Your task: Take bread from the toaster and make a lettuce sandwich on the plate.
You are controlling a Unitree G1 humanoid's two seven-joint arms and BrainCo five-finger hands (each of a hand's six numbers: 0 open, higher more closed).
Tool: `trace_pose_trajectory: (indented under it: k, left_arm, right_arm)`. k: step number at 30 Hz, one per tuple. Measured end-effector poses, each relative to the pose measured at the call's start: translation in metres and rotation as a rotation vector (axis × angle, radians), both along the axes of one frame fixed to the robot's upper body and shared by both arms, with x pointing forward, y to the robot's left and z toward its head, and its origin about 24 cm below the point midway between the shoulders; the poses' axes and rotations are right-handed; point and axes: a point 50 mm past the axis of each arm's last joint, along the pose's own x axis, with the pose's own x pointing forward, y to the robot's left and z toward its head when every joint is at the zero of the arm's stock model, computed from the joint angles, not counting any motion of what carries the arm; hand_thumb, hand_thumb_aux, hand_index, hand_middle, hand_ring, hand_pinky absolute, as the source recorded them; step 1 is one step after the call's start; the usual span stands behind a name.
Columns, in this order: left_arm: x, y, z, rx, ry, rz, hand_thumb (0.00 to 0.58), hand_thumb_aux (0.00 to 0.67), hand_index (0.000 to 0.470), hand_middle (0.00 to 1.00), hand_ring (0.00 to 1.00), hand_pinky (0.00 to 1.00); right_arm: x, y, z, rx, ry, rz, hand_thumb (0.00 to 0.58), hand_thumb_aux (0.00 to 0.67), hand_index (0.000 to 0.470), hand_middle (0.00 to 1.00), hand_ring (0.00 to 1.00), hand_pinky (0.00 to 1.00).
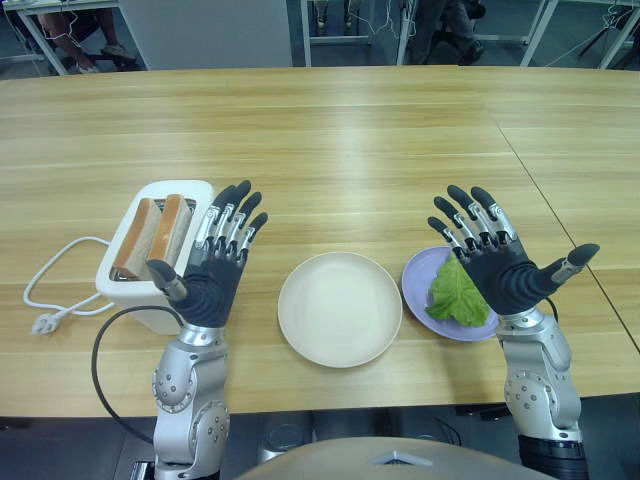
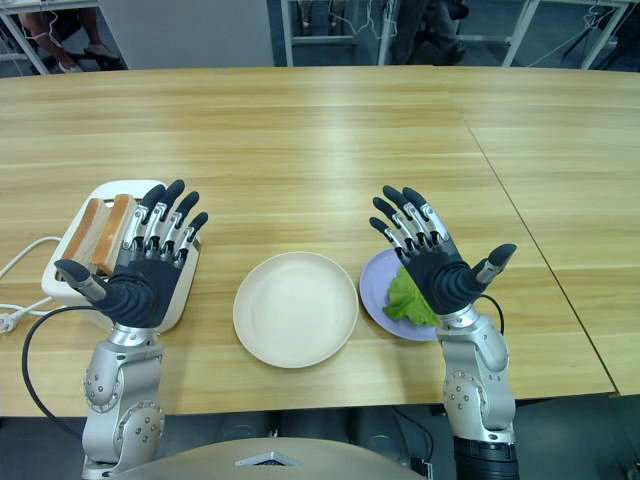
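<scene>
A white toaster point(image 1: 150, 205) stands at the left with two bread slices point(image 1: 155, 234) upright in its slots. My left hand point(image 1: 218, 262) hovers over its right side, palm up, fingers spread and holding nothing. A cream plate point(image 1: 340, 307) lies bare in the middle near the front edge. To its right a small lilac plate point(image 1: 424, 272) carries a green lettuce leaf point(image 1: 455, 295). My right hand point(image 1: 495, 255) hangs over that leaf, open with fingers splayed, and hides part of it.
The toaster's white cord and plug point(image 1: 45, 322) trail to the left, and a black cable point(image 1: 105, 365) loops near the front edge. A seam point(image 1: 545, 205) marks where an adjoining table joins at the right. Wide bare wood stretches behind the plates.
</scene>
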Motion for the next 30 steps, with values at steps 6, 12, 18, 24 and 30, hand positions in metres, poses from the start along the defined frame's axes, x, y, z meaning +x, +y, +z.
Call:
trace_pose_trajectory:
  k: [6, 12, 18, 24, 30]
  left_arm:
    - [0.000, 0.001, 0.000, 0.002, 0.004, 0.011, 0.000, 0.000, 0.000, 0.00, 0.00, 0.00]
    - [0.000, 0.005, 0.001, 0.041, 0.010, 0.074, 0.000, 0.000, 0.000, 0.00, 0.00, 0.00]
    - [-0.009, 0.044, 0.056, 0.535, -0.120, 0.586, 0.000, 0.000, 0.000, 0.00, 0.00, 0.00]
    - [-0.020, 0.072, 0.096, 1.043, -0.162, 0.990, 0.000, 0.000, 0.000, 0.00, 0.00, 0.00]
    - [-0.021, 0.103, 0.088, 1.475, 0.012, 1.194, 0.000, 0.000, 0.000, 0.00, 0.00, 0.00]
  right_arm:
    - [0.000, 0.000, 0.000, 0.000, 0.000, 0.000, 0.000, 0.000, 0.000, 0.00, 0.00, 0.00]
    - [0.000, 0.000, 0.000, -0.001, -0.001, 0.002, 0.000, 0.000, 0.000, 0.00, 0.00, 0.00]
    - [0.000, 0.000, 0.000, -0.004, -0.002, 0.002, 0.000, 0.000, 0.000, 0.00, 0.00, 0.00]
    - [0.000, -0.001, 0.000, -0.009, 0.000, 0.002, 0.000, 0.000, 0.000, 0.00, 0.00, 0.00]
    - [-0.001, -0.002, -0.001, -0.010, 0.003, -0.001, 0.000, 0.000, 0.000, 0.00, 0.00, 0.00]
